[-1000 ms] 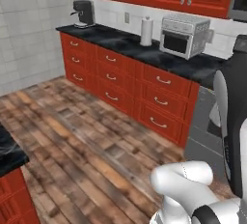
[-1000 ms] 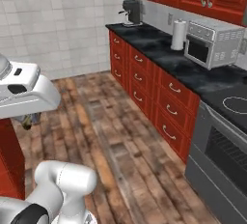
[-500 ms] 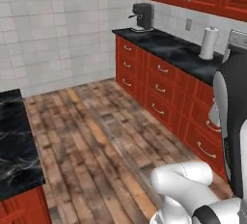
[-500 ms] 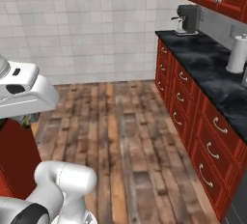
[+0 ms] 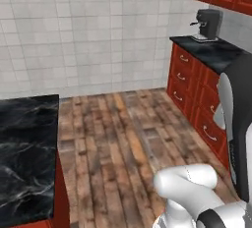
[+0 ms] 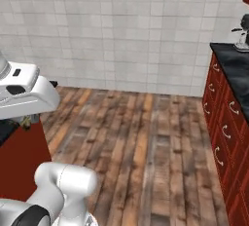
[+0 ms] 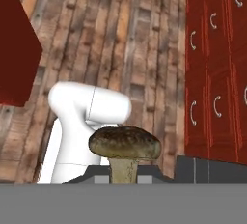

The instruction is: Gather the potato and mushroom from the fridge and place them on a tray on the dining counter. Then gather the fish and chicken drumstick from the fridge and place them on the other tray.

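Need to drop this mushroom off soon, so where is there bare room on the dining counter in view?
The dining counter shows bare marble from its wall-side edge down to the picture's bottom, bordered on the right by wood floor. No tray is in sight. The pincer is shut on the mushroom.

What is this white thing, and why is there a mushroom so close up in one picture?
The white thing is a robot arm on a base with wheels, in a make-believe kitchen. Two cameras ride behind the arm, one on each side, looking over the wooden floor at a tiled wall. At the left is the dining counter, black marble on red. At the right are red cabinets with a coffee machine on top. The third camera sits on the robot's hand. Its gripper is shut on the stem of a brown mushroom, carrying it.
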Robot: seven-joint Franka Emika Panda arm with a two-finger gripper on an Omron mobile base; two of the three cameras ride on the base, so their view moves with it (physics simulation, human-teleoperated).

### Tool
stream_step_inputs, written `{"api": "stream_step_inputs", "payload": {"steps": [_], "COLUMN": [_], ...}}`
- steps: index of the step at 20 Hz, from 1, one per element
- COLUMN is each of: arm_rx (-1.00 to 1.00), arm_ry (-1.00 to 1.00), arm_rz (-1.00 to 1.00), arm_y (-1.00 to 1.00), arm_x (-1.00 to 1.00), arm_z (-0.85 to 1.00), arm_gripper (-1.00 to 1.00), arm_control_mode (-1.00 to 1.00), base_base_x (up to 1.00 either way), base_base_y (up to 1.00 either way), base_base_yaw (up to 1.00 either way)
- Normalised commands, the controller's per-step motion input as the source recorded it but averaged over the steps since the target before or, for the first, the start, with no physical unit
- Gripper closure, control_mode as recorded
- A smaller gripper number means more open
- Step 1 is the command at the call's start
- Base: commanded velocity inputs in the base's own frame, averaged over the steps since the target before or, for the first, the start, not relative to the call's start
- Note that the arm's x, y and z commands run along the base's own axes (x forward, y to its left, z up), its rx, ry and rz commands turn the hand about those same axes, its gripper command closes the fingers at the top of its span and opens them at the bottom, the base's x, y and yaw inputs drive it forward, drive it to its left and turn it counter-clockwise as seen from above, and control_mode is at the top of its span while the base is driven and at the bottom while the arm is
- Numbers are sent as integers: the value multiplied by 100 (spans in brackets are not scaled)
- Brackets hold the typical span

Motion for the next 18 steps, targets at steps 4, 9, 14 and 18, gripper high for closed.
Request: {"api": "stream_step_inputs", "payload": {"steps": [4,9,14,18], "arm_rx": [0,0,0,0], "arm_ry": [0,0,0,0], "arm_rz": [0,0,0,0], "arm_y": [0,0,0,0], "arm_x": [0,0,0,0], "arm_z": [0,0,0,0], "arm_gripper": [100,100,100,100], "arm_control_mode": [100,100,100,100], "base_base_x": [88,79,80,80], "base_base_y": [-36,-51,-52,-49], "base_base_yaw": [45,41,39,40]}}
